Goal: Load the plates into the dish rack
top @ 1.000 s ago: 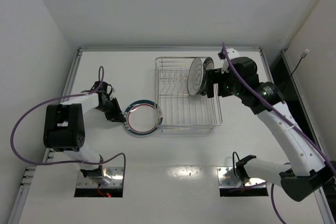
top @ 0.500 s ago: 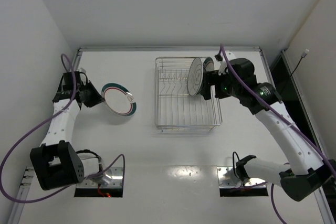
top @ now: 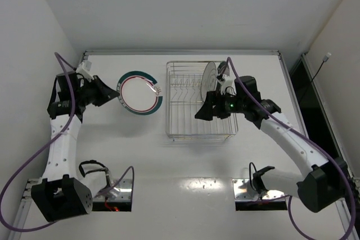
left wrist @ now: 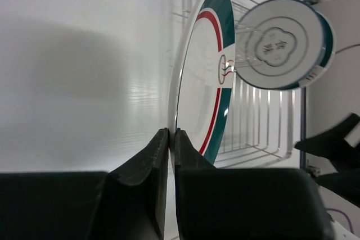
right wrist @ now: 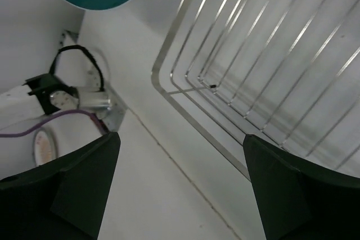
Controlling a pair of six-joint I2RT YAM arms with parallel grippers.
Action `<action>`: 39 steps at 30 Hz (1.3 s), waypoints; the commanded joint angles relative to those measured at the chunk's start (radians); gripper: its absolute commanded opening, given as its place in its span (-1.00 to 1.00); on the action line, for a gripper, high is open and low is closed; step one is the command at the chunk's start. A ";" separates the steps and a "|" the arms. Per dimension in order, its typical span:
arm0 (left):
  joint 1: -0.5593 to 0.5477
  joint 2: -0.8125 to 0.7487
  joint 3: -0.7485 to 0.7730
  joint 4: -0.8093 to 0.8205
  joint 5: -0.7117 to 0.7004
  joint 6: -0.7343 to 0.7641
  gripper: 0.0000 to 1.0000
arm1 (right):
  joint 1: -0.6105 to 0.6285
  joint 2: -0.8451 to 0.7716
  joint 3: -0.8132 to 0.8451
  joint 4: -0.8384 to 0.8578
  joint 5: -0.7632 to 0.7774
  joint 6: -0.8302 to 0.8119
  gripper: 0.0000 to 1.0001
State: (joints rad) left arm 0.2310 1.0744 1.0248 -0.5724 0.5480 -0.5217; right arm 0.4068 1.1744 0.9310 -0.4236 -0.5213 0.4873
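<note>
My left gripper (top: 115, 93) is shut on the rim of a white plate with a green rim and red ring (top: 139, 93), held off the table left of the dish rack (top: 201, 133). In the left wrist view this plate (left wrist: 199, 77) stands nearly edge-on, its rim pinched between my fingers (left wrist: 152, 155). A white plate with a dark centre motif (top: 210, 78) stands upright among the rack's tines, also in the left wrist view (left wrist: 278, 43); a teal edge shows behind it. My right gripper (top: 201, 112) hangs open over the rack's near part, empty (right wrist: 180, 178).
The silver wire rack (right wrist: 270, 71) fills the table's middle right. Raised table edges run along the back (top: 180, 52) and left (top: 76, 82). Purple cables loop off both arms. Arm base plates (top: 107, 186) (top: 261, 188) sit at the near edge.
My left arm lifted the green-rimmed plate from beside the rack and swung it left and back. My right gripper drew away from the plate standing in the rack, moving left and nearer, jaws wider.
</note>
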 commanded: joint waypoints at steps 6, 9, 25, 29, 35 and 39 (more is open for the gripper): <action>0.008 -0.085 -0.002 0.124 0.268 -0.141 -1.00 | -0.023 0.057 -0.145 0.580 -0.313 0.350 0.83; -0.060 -0.113 -0.037 0.180 0.238 -0.190 -1.00 | -0.023 0.088 -0.184 0.799 -0.338 0.464 0.89; -0.456 -0.131 -0.121 0.375 0.046 -0.407 -1.00 | 0.006 0.248 -0.230 1.110 -0.379 0.669 -0.70; -0.481 -0.088 -0.046 0.183 -0.095 -0.296 -0.80 | -0.040 0.211 -0.161 0.874 -0.366 0.521 -1.00; -0.481 -0.041 0.075 -0.053 -0.311 -0.149 0.43 | -0.094 0.093 -0.003 0.315 -0.075 0.250 -1.00; -0.481 -0.027 0.135 -0.210 -0.625 -0.109 0.61 | -0.083 0.071 0.153 0.086 0.252 0.120 -1.00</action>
State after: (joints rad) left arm -0.2436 1.0523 1.1004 -0.6289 0.1997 -0.6891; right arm 0.3149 1.3022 0.9562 -0.1261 -0.5358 0.7830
